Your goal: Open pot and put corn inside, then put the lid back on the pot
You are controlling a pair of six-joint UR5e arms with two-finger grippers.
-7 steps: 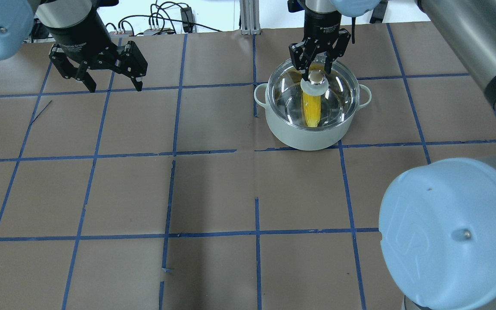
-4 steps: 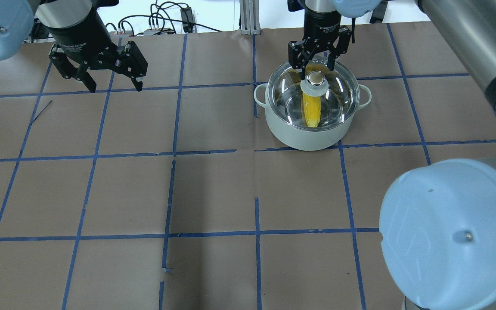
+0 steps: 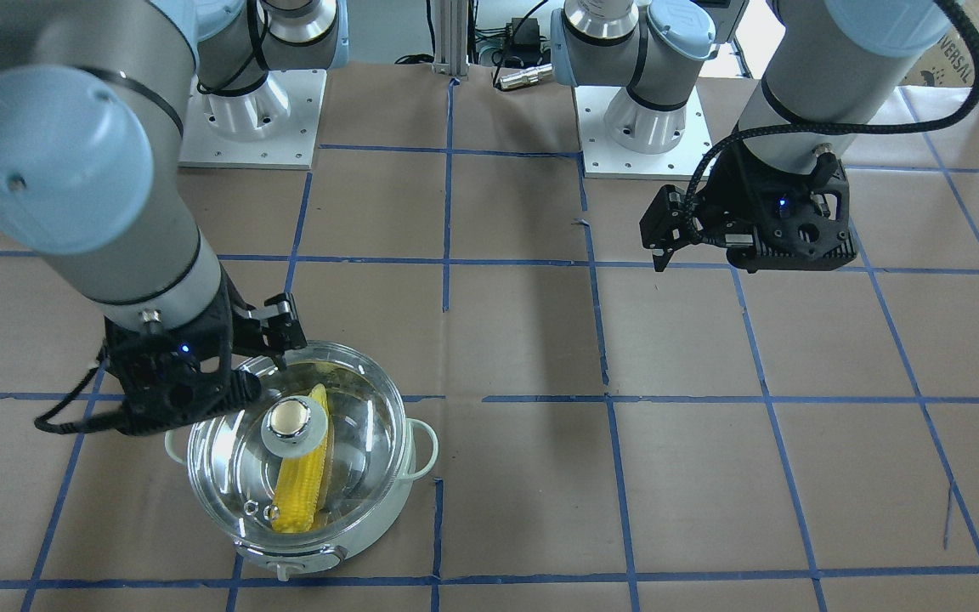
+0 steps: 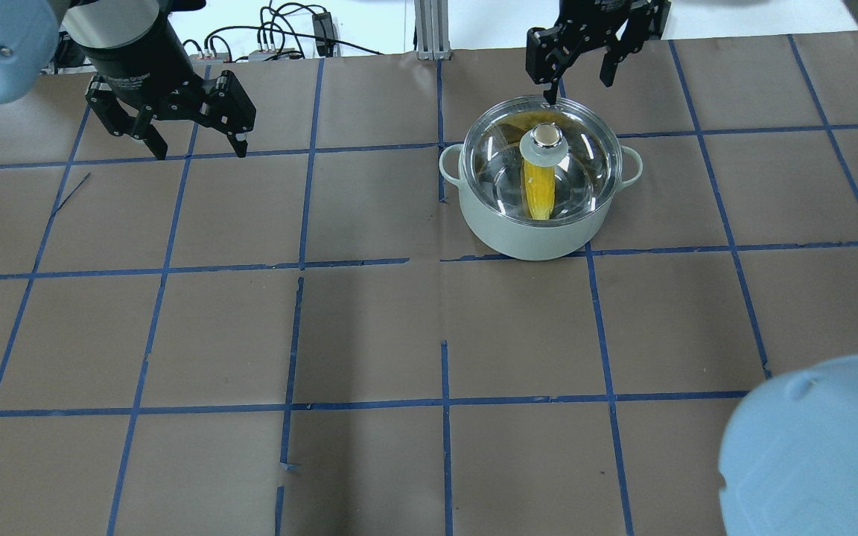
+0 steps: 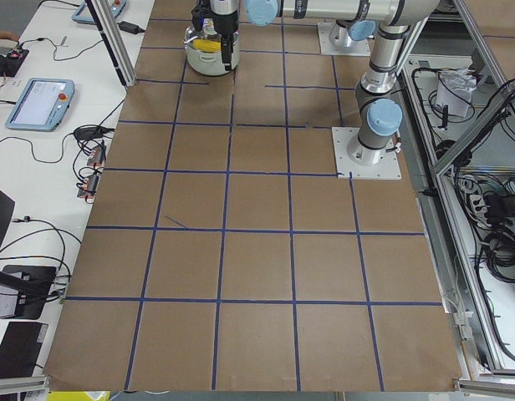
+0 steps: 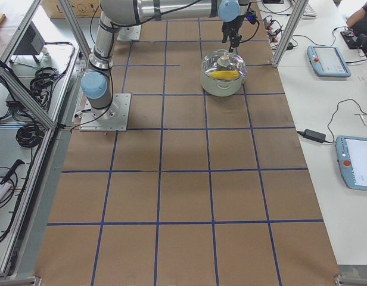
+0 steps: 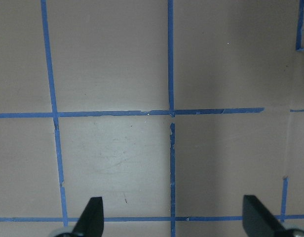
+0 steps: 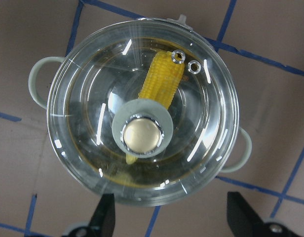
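The pale mint pot (image 4: 526,242) stands on the table's far right half. The clear glass lid (image 4: 496,160) sits on it, with its shiny knob (image 4: 545,136) at the centre. The yellow corn (image 4: 538,193) lies inside and shows through the glass. My right gripper (image 4: 579,83) is open and empty, raised above the pot. In the right wrist view the lid (image 8: 83,98), the knob (image 8: 142,136) and the corn (image 8: 162,81) lie straight below the open fingertips (image 8: 105,217). My left gripper (image 4: 199,149) is open and empty over bare table at the far left.
Cables (image 4: 280,37) and an aluminium post (image 4: 429,30) lie beyond the table's far edge. My right arm's pale blue elbow joint (image 4: 816,447) fills the overhead view's near right corner. The arm bases (image 3: 251,119) stand at the robot's side of the table.
My right gripper has risen off the lid's knob, open. The lid stays on the pot. The left arm has not moved.
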